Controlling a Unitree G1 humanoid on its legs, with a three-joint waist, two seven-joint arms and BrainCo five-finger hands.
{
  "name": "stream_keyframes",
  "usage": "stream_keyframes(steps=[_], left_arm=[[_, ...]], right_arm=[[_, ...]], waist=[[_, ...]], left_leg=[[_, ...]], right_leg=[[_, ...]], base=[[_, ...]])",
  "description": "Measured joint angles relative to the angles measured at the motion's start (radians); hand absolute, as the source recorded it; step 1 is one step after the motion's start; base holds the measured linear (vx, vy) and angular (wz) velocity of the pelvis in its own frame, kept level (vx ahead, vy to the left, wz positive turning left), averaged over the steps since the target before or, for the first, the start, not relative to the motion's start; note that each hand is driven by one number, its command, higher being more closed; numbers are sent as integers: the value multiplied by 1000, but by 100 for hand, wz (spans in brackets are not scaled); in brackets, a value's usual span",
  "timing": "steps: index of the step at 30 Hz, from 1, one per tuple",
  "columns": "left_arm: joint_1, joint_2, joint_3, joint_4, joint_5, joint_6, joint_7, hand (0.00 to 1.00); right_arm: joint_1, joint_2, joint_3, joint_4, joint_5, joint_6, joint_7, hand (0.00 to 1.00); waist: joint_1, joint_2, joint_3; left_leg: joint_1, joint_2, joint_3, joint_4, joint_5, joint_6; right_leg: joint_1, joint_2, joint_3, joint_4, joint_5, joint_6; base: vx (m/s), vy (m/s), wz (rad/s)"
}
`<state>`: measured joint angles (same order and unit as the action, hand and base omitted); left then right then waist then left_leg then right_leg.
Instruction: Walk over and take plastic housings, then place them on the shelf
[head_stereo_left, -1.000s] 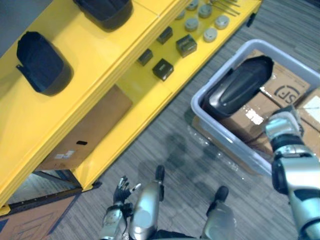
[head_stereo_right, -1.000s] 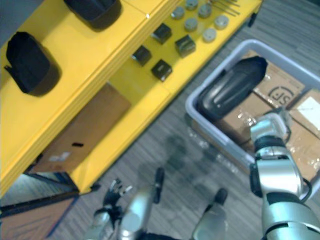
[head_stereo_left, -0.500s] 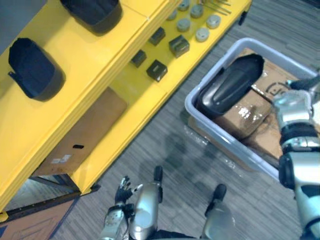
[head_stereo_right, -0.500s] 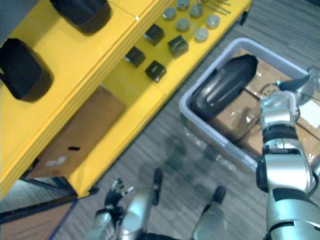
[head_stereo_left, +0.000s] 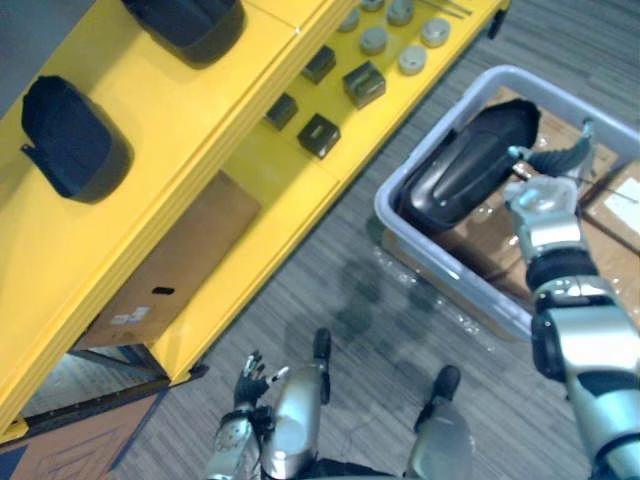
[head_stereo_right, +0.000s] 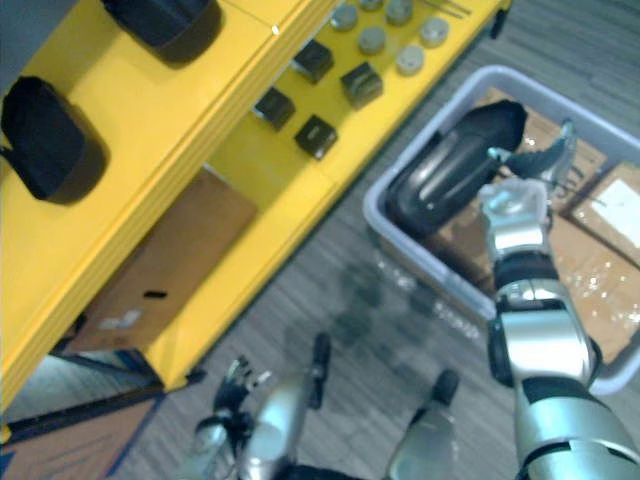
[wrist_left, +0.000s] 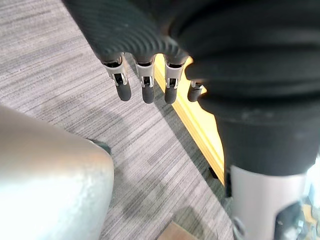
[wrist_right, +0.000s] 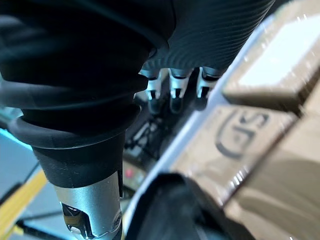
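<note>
Inside pale grey plastic bin (head_stereo_left: 450, 288), on brown cardboard boxes (head_stereo_left: 480, 235): long black plastic housing (head_stereo_left: 460, 178) against left wall, long axis from near left corner toward far rim. Right hand (head_stereo_left: 540, 195) just beside its far end, fingers straight and splayed, grasping nothing. Left hand (head_stereo_left: 248, 378) low over grey carpet (head_stereo_left: 300, 290), fingers loose. Bare room on yellow shelf (head_stereo_left: 180, 130) top beside two more black housings (head_stereo_left: 70, 140).

Grey striped carpet (head_stereo_left: 330, 262) covers the floor. A yellow shelf (head_stereo_left: 170, 110) stands on it, with a cardboard box (head_stereo_left: 170, 270) underneath.

Logo on cardboard box (wrist_right: 240, 135); letters "SF" legible.
</note>
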<state>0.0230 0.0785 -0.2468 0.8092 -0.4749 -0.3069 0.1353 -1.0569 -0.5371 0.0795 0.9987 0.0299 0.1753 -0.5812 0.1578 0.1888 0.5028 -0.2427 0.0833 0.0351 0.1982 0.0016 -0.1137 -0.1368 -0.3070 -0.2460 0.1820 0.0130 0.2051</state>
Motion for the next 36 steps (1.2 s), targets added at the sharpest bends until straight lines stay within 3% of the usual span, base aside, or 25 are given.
stream_keyframes(steps=[4, 8, 12, 17, 18, 23, 36], left_arm=[[-1, -8, 0, 5, 0, 1, -6, 0], [-9, -9, -4, 9, -27, 1, -26, 0], [-14, -9, -7, 20, -30, 0, -30, 0], [-24, -9, -11, 36, -36, -13, -30, 0], [-24, -9, -12, 36, -36, -13, -30, 0], [-25, -9, -12, 36, -37, -13, -27, 0], [-42, -9, -19, 57, -39, -13, -27, 0]], right_arm=[[1, 0, 6, 20, 0, 18, 13, 0], [16, 1, 23, 52, -4, 66, 8, 0], [24, 1, 23, 81, -7, 114, -26, 0], [34, 2, 22, 85, -6, 141, -70, 0], [34, 3, 22, 85, -6, 149, -75, 100], [34, 4, 22, 87, -10, 176, -66, 100], [32, -18, 42, 155, -210, 244, 83, 100]], waist=[[4, 14, -2], [23, 16, -1], [22, 18, -2], [23, 18, -2], [23, 18, -2], [24, 18, -2], [31, 18, -3]], left_leg=[[1, -9, -5, -19, 16, 2], [-2, -11, -10, -20, 22, 2], [-6, -23, -19, -23, 27, 6], [-19, -23, -28, -20, 30, 5], [-19, -23, -28, -20, 30, 5], [-20, -22, -27, -20, 30, 5], [-22, -20, -25, -17, 30, 5]], right_leg=[[-5, -8, -5, 8, -1, 2], [-18, -13, -5, 30, -9, 2], [-18, -24, -14, 35, -11, 3], [-23, -24, -26, 35, -10, 3], [-23, -24, -26, 35, -10, 3], [-26, -24, -26, 35, -10, 3], [-35, -24, -25, 41, -11, 3]], base=[[-34, 1, 7], [-24, -4, 2], [-21, 3, 8], [-11, -1, 6], [0, 0, 0], [0, 0, 0], [-2, -1, -1]])
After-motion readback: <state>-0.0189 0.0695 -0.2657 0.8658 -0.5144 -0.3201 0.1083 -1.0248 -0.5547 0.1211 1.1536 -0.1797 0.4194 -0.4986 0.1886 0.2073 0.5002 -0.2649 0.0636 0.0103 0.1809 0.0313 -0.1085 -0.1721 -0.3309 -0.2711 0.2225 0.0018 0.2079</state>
